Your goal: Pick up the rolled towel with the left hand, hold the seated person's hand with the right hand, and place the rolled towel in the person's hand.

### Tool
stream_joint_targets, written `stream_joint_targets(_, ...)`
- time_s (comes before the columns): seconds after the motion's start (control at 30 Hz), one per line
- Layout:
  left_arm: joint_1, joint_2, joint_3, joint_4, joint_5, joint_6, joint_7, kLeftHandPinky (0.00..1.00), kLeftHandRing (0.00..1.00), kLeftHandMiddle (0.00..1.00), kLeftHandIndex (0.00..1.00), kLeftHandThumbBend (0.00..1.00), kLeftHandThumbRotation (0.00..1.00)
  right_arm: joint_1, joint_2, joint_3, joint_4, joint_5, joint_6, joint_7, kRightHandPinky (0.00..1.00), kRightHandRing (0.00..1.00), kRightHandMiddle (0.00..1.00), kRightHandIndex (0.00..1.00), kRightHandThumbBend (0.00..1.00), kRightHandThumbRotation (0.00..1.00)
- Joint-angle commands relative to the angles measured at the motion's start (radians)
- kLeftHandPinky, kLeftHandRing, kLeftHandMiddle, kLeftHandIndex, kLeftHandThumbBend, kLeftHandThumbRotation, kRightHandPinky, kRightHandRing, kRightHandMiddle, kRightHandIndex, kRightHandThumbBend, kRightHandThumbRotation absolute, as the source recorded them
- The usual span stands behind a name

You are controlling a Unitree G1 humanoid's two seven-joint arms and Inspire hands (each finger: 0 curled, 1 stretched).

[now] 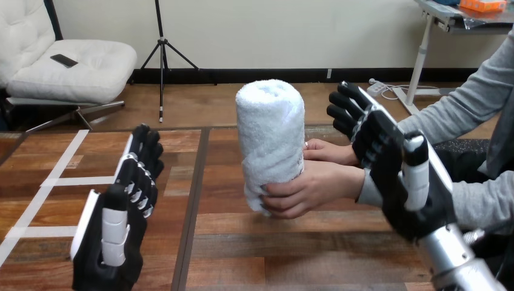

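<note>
head view shows the rolled white terry towel (270,136) standing upright near the middle of the brown wooden plank table (291,254), held by the seated person, whose arms reach in from the right side

the person's nearer hand (315,189) wraps around the lower part of the roll with its fingers curled around its front, and the person's farther hand (330,151) rests against the roll's right side just behind it; whether the roll's base touches the table cannot be told

the robot's left hand (121,224) hovers over the table at the lower left, well apart from the towel, its fingers straight and pointing away, holding nothing

the robot's right hand (394,176) is at the right, just beside the person's wrist and grey sleeve, its fingers straight and spread upward and its thumb extended, curled round nothing; whether it touches the wrist cannot be told

white tape lines (60,180) cross the table's left part
</note>
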Motion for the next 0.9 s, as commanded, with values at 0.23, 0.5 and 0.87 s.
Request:
stream_joint_targets(0.23, 0.003, -0.016, -0.048, -0.072, -0.001, -0.04, -0.008, 1.0, 1.0, 1.0, 1.0, 0.98, 1.0, 0.047, 0.079, 0.011, -0.1, -0.016, -0.008, -0.019, 1.0, 0.99, 0.98, 0.98, 0.92, 1.0)
stream_joint_targets(0.5, 0.011, -0.016, -0.061, -0.081, -0.013, -0.045, -0.013, 1.0, 1.0, 1.0, 1.0, 0.96, 1.0, 0.078, 0.113, 0.024, -0.111, -0.016, -0.018, -0.008, 1.0, 1.0, 0.98, 0.98, 0.91, 1.0)
stream_joint_targets(0.87, 0.025, -0.011, -0.068, -0.13, -0.021, -0.031, -0.002, 1.0, 1.0, 1.0, 1.0, 0.96, 1.0, 0.116, 0.131, 0.026, -0.113, -0.012, -0.035, 0.019, 1.0, 1.0, 0.98, 0.98, 0.89, 1.0)
